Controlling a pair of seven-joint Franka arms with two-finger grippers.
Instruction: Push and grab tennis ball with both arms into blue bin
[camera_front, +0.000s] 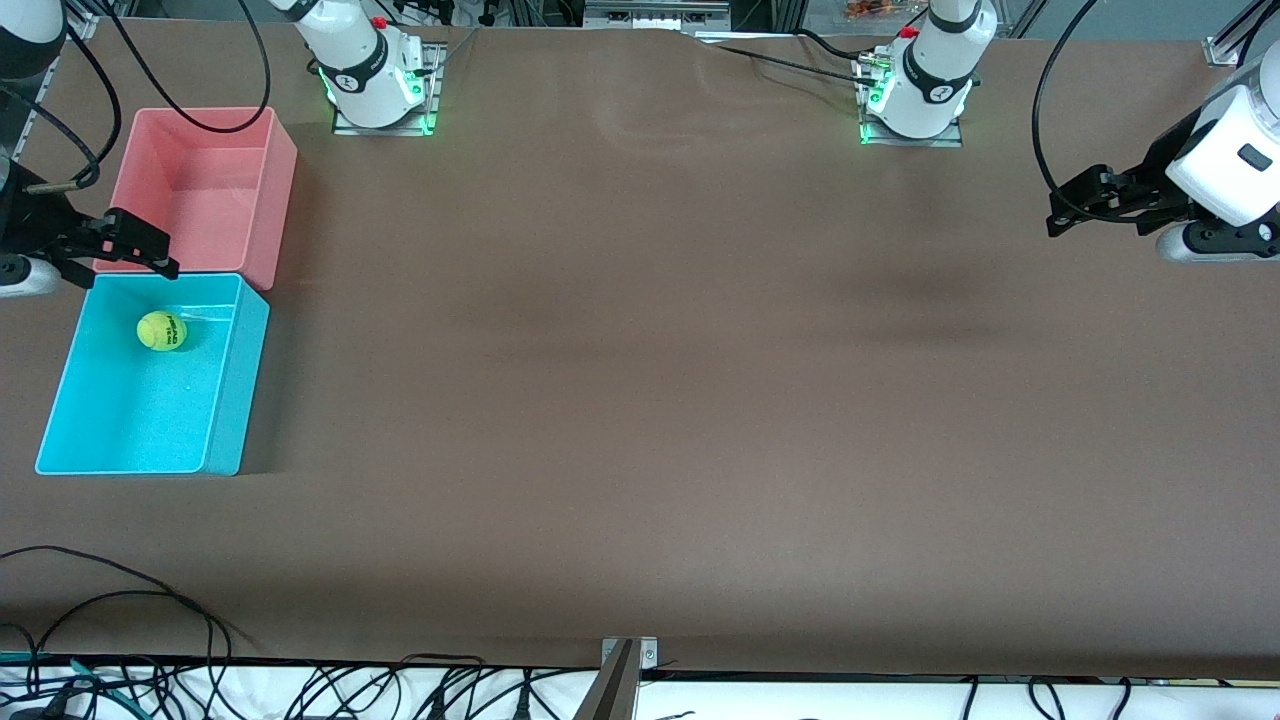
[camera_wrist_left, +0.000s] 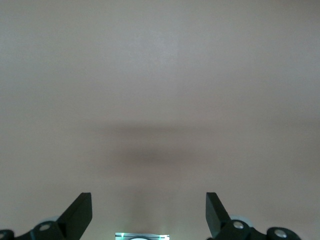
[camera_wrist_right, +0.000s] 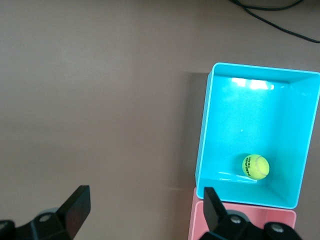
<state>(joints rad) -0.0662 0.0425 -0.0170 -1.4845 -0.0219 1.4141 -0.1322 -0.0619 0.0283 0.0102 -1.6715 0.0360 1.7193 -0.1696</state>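
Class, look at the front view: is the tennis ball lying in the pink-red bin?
No, the tennis ball lies inside the blue bin, which sits beside the pink-red bin and nearer the front camera.

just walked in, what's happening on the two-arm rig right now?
Nothing is being handled at this moment. The small fuzzy yellow-green tennis ball lies inside the bright cyan-blue rectangular plastic bin, at the end next to the pink-red plastic tub. The right arm's tool hangs open and empty over the spot where the two tubs meet. The left arm's tool waits open and empty over the bare brown table at its own end.
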